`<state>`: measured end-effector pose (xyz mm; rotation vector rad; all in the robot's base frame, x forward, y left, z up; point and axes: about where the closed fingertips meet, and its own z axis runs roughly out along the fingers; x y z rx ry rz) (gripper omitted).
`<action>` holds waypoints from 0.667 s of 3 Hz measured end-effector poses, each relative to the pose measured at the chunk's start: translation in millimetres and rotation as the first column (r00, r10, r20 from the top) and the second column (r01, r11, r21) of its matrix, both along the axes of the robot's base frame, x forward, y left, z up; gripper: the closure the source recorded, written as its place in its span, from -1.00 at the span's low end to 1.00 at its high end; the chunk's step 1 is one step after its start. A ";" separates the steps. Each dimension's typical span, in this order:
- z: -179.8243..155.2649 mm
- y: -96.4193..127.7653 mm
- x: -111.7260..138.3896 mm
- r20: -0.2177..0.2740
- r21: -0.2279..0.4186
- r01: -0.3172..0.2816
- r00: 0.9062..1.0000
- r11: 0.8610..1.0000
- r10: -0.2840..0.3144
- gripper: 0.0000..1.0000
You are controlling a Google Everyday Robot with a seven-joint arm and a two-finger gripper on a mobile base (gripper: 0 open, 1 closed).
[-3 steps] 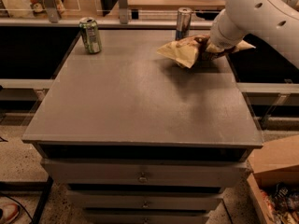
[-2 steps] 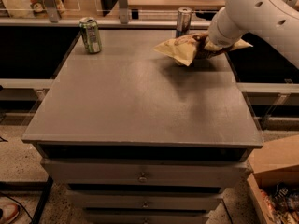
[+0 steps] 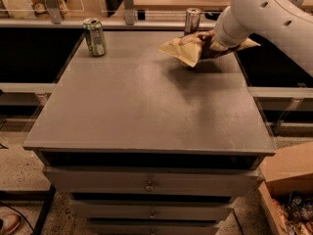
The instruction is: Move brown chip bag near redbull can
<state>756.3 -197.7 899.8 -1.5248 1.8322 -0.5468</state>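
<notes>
The brown chip bag is at the table's back right, its pale cream end pointing left and its dark part under the arm. My gripper is at the end of the white arm, opening at the bag's right part and letting go of it just above the table, with a shadow beneath. The fingers are mostly hidden by the wrist and the bag. The redbull can stands upright at the back edge, just behind the bag, a small gap apart.
A green can stands upright at the back left of the grey table. Drawers run below the table's front edge. A cardboard box sits on the floor at the lower right. A rail and shelves lie behind the table.
The arm and the chip bag have shifted slightly towards the back, closer to the redbull can. Both cans have stayed put.
</notes>
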 end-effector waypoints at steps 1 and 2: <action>-1.0 2.8 2.7 0.003 0.011 -0.005 1.000 1.000 0.005 -0.30; -2.7 3.7 2.9 0.001 0.011 -0.006 1.000 1.000 0.006 -0.74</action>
